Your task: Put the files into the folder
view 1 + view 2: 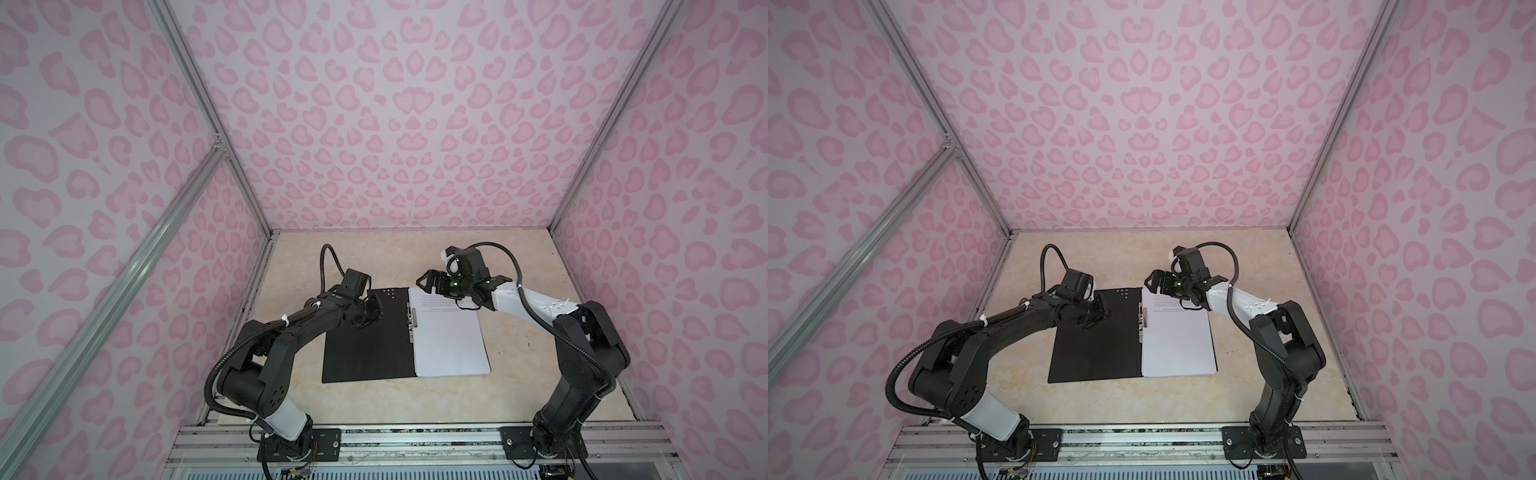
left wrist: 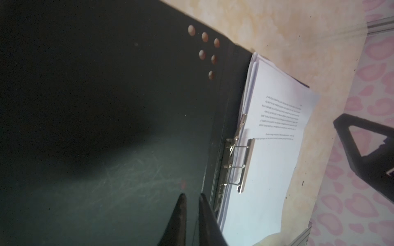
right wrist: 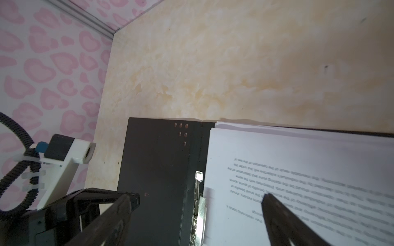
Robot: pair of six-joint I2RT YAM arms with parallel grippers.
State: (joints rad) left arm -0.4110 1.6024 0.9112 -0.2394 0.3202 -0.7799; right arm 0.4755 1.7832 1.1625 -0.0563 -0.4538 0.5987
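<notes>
The folder point(image 1: 365, 349) point(image 1: 1096, 345) lies open and flat on the table, black inside up. The files point(image 1: 451, 336) point(image 1: 1177, 340), a stack of white sheets with printed text on top, rest on its right half. The metal spine clip point(image 2: 245, 166) point(image 3: 199, 204) lies over their inner edge. My left gripper point(image 1: 371, 321) point(image 2: 191, 197) hovers low over the bare left flap point(image 2: 106, 106) near the spine, with only a narrow slit between its fingers and nothing in it. My right gripper point(image 1: 430, 284) point(image 3: 199, 196) hangs wide open above the far end of the files point(image 3: 298, 153), empty.
The beige marble-look table point(image 1: 374, 257) is walled on three sides by pink patterned panels with aluminium posts point(image 1: 582, 174). A metal rail point(image 1: 415, 436) carrying both arm bases runs along the front edge. Bare tabletop lies beyond the folder and to its right.
</notes>
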